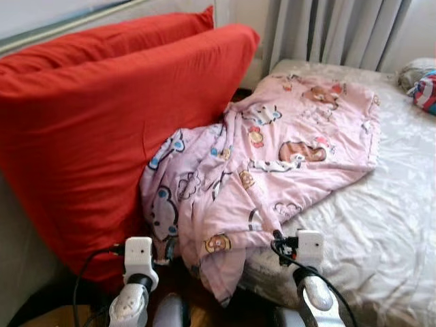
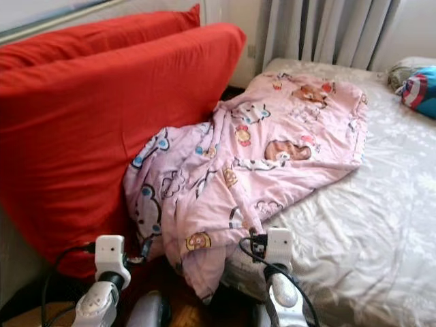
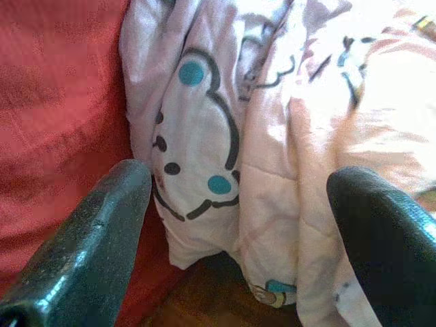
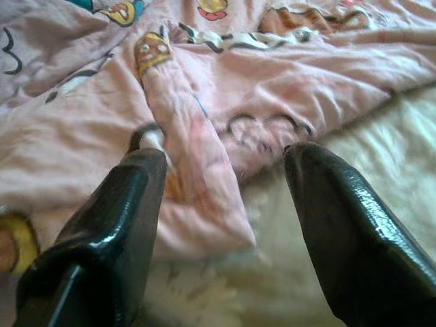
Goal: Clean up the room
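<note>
Sprawling across a pale bed (image 1: pixel 381 225), pink blanket (image 1: pixel 272 163) meets red cushions (image 1: pixel 102 129)

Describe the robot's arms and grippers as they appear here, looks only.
Both arms are silver and rounded. Each wrist carries a white boxy camera block with a dark round socket, fed by looping black cables. The left gripper has two long, glossy black fingers with rounded tips, set wide apart. The right gripper matches: two shiny black fingers, also spread. No markings or labels are legible.

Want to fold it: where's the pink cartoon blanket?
The pink cartoon-print blanket lies crumpled on the white-sheeted bed's left side, against the big red cushions.
</note>
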Available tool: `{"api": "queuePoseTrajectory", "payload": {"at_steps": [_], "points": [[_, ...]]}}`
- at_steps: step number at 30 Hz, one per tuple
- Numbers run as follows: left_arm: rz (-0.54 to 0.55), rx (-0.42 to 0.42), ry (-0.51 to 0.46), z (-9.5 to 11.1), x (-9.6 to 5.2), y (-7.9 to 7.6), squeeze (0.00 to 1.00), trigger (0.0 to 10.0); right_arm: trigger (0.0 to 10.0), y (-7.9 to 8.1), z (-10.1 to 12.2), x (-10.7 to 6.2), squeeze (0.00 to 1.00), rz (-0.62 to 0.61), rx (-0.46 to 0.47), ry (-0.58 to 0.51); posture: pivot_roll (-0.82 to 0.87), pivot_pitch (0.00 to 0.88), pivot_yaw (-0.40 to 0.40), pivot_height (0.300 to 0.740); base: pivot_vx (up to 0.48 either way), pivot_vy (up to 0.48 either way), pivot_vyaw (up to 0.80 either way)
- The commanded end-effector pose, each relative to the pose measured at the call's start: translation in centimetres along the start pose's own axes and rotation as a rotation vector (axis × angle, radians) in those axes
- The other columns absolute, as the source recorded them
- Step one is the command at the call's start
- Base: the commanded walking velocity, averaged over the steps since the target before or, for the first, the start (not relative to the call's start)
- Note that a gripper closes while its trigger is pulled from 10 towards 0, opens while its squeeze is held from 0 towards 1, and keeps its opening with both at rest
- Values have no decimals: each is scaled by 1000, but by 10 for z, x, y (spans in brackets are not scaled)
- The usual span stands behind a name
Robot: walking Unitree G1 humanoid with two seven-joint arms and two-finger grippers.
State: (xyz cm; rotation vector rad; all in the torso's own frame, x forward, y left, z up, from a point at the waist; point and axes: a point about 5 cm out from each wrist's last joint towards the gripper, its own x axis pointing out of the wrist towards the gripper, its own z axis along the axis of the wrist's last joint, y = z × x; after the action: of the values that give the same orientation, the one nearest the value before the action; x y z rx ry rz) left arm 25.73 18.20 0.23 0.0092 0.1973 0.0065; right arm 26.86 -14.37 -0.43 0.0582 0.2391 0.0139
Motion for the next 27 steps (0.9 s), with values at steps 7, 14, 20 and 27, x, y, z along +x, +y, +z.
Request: {"api": "queuePoseTrajectory", "payload": {"at_steps": [7, 14, 20, 27], "points": [[14, 7, 3, 0, -1, 5, 0, 10000, 10000, 12, 3, 1, 0, 65, -12, -18, -21, 60, 3, 619, 287, 0, 0], [18, 8, 2, 1, -1, 4, 0, 10000, 10000, 10, -2, 1, 0, 69, 4, 30, -22, 62, 3, 619, 122, 0, 0], [11, 7, 2, 1, -1, 3, 0, 10000, 10000, 13, -8, 0, 0, 128, 2, 86, -22, 62, 3, 619, 0, 0, 0], [7, 9, 1, 2, -2, 3, 0, 10000, 10000, 18, -11, 5, 0, 179, -24, 171, -11, 76, 4, 619, 0, 0, 0]]}}
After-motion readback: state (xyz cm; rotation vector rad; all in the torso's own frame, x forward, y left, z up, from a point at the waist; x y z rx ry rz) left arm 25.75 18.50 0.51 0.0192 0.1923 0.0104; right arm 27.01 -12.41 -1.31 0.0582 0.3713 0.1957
